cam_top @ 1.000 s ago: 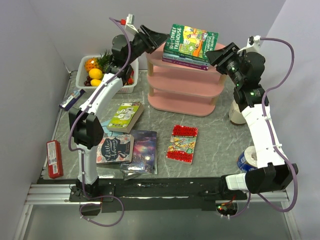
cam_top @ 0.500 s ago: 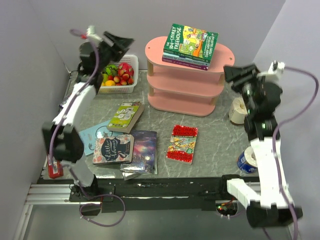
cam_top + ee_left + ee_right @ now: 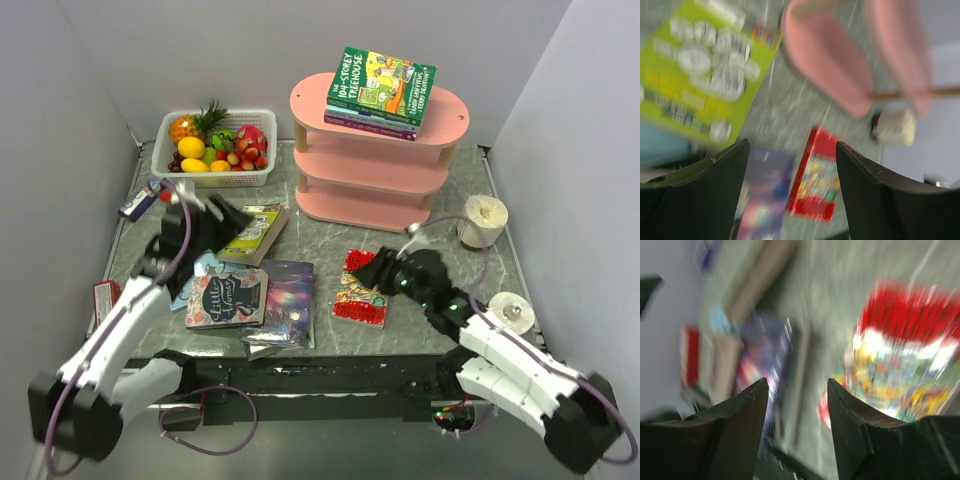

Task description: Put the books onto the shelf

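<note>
The pink shelf (image 3: pixel 372 152) stands at the back, with a stack of books (image 3: pixel 382 88) on its top tier, the Treehouse one uppermost. On the table lie a green book (image 3: pixel 250 232), a black book (image 3: pixel 228 298), a galaxy book (image 3: pixel 289 300), a light blue book (image 3: pixel 199 266) and a red book (image 3: pixel 362 297). My left gripper (image 3: pixel 234 221) hovers open beside the green book (image 3: pixel 705 75), nothing between its fingers (image 3: pixel 720 175). My right gripper (image 3: pixel 373 268) is open and empty, low over the red book's (image 3: pixel 905 355) far end. Both wrist views are motion-blurred.
A white fruit basket (image 3: pixel 258 176) sits at the back left, and a blue-white carton (image 3: pixel 139 201) lies below it. A red box (image 3: pixel 101 297) lies at the left edge. Two paper rolls (image 3: pixel 483 220) (image 3: pixel 511 313) stand on the right.
Both arms have swung down from beside the shelf top to low over the table near the loose books. The left jaws have spread wider.
</note>
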Motion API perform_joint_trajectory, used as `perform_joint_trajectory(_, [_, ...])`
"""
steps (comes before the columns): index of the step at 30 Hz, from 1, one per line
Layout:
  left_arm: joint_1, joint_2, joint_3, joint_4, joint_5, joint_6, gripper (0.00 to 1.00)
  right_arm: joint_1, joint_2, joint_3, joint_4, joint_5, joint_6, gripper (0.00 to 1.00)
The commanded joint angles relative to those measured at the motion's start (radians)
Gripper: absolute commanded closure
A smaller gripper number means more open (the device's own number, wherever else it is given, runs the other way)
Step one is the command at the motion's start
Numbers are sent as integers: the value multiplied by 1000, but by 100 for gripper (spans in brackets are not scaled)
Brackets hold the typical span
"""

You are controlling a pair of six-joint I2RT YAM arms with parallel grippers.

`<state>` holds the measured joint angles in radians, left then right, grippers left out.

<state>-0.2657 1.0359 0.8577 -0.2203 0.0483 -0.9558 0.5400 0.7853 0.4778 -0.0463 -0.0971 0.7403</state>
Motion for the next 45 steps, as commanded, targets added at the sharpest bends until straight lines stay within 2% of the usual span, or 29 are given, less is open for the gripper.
perform_joint_trajectory(1, [-90, -285, -228, 10, 131, 39, 26, 107, 127, -59, 270, -99, 62, 37])
perform_joint_trajectory(3, [-157, -367, -314, 99, 229, 3, 29, 110, 231, -44, 324, -188, 91, 34])
perform_joint_trajectory(4, [-182, -423, -372, 113, 237, -23, 30, 112, 261, -39, 368, -200, 99, 34])
perform_joint_trajectory(7, [-260, -461, -419, 84, 214, -21, 34, 117, 351, -24, 440, -211, 110, 32])
perform_joint_trajectory(12, [-305, -432, -456, -8, 159, -1, 44, 115, 598, 56, 548, -297, 125, 30])
perform_joint_trajectory(14, [-303, -415, -467, -68, 107, 2, 50, 115, 690, 58, 664, -334, 163, 31])
perform_joint_trajectory(20, [-342, -327, -456, -140, -11, -55, 62, 115, 863, 113, 790, -415, 217, 33])
perform_joint_trajectory(25, [-345, -248, -476, -131, -28, -84, 66, 113, 911, 168, 810, -432, 205, 38])
perform_joint_trajectory(29, [-343, -223, -517, -103, -25, -115, 71, 113, 937, 191, 846, -431, 200, 45])
perform_joint_trajectory(32, [-343, -220, -517, -108, -33, -112, 73, 113, 994, 251, 852, -496, 199, 53])
perform_joint_trajectory(37, [-345, -227, -519, -111, -33, -101, 74, 113, 1063, 315, 894, -639, 215, 56])
perform_joint_trajectory(40, [-345, -217, -528, -96, -30, -100, 74, 112, 1085, 323, 950, -717, 226, 51])
perform_joint_trajectory(42, [-345, -203, -534, -88, -31, -100, 75, 112, 1092, 320, 999, -739, 235, 44])
perform_joint_trajectory(45, [-345, -179, -540, -77, -39, -100, 76, 112, 1108, 352, 962, -799, 223, 39])
